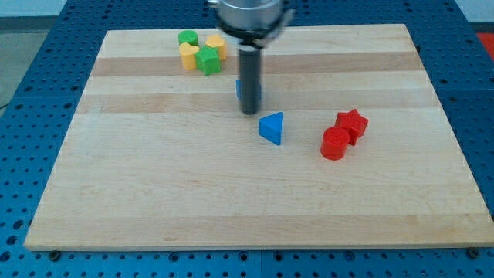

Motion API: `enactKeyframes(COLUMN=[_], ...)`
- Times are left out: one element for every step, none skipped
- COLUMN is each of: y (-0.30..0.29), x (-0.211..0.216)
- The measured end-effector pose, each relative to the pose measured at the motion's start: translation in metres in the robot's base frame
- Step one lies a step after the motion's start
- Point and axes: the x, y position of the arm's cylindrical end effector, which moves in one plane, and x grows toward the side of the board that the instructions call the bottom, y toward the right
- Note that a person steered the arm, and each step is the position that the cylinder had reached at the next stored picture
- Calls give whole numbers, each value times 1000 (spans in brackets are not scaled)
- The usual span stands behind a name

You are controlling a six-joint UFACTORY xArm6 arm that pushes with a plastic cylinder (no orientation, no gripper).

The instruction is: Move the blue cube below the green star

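Pale wooden board (231, 201) on a blue perforated desk (31, 93), filling most of the view

Near the board's top edge, left of centre: a tight cluster of four small blocks. Green cylinder-like block (187, 37) at the cluster's top left, yellow block (188, 55) just below it, green star (208, 60) touching the yellow block's right side, second yellow block (217, 44) just above and right of the star. Exact shapes of the two yellow ones hard to make out

Right of the cluster, about mid-board toward the top edge: dark rod hanging down from a grey mount, my tip (249, 113) on the board. No gripper, so nothing open, closed or held. Blue cube (239, 88) mostly hidden behind the rod, only a sliver showing at the rod's left side, touching or just beside it; below and right of the green star, apart from it

Just below-right of the tip, near: blue triangular block (272, 127), not touching

Further toward the right edge: red cylinder (334, 144) and red star (352, 124), touching each other, star up and right
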Motion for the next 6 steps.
enactKeyframes(y=[50, 82, 40, -8, 60, 23], x=[1, -7, -43, -33, 14, 17])
